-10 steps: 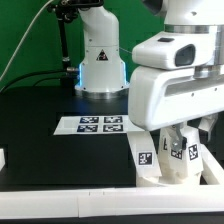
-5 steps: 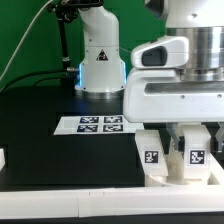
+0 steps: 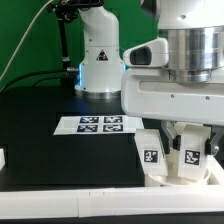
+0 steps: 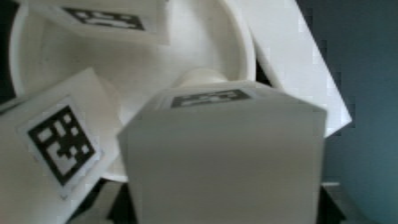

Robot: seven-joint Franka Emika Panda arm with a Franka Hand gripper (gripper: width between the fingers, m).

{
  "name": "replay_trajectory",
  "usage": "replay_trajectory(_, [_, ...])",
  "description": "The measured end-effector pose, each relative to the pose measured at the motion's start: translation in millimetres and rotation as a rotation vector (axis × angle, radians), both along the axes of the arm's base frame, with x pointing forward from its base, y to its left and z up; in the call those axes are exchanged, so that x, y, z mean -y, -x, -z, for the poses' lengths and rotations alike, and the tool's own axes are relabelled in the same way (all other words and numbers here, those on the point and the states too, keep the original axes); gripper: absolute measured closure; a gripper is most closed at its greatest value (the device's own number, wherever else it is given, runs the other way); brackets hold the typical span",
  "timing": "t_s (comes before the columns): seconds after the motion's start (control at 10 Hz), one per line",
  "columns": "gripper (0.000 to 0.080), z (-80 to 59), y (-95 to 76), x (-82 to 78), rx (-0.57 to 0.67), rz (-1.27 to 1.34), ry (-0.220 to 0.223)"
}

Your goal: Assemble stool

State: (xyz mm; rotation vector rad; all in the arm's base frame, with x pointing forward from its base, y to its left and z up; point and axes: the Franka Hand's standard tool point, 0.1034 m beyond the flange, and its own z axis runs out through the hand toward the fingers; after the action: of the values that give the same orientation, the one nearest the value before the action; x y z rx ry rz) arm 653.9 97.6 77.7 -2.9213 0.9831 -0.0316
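My gripper (image 3: 190, 150) fills the exterior view's right and is shut on a chunky white stool leg (image 3: 192, 160) with a black-and-white tag. Beside it, toward the exterior view's left, stands a second tagged leg (image 3: 150, 156), tilted and free of the fingers. In the wrist view the held leg (image 4: 231, 160) takes up the middle, with a small tag on its far end. The second leg (image 4: 63, 135) leans next to it. Behind both lies the round white seat (image 4: 54, 60), with a third tagged leg. My fingertips show on both sides of the held leg.
The marker board (image 3: 100, 123) lies flat in the middle of the black table. The arm's white base (image 3: 100, 60) stands at the back with cables beside it. A low white wall piece (image 3: 3, 158) sits at the left edge, and the table's white front edge (image 3: 60, 205) runs along the bottom.
The hand has stayed in place with the leg but has turned a good way. The second leg has barely moved.
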Motion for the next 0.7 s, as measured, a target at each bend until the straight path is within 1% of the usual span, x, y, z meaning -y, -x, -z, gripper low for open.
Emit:
replay_trajectory(0.2, [0.0458,0.6,-0.6,2.3,-0.010,0.209,-0.013])
replay_trajectory(0.4, [0.0458,2.5,3.1,-2.2,-0.033,0.574,-0.029])
replay_trajectory(0.5, [0.0458,3.0,4.1,-4.0,-0.042,0.732,-0.047])
replay_trajectory(0.6, [0.0458,3.5,6.1,-2.8,-0.036,0.889,-0.094])
replay_trajectory(0.7, [0.0458,4.1,8.5,-0.8,-0.021,1.064,-0.158])
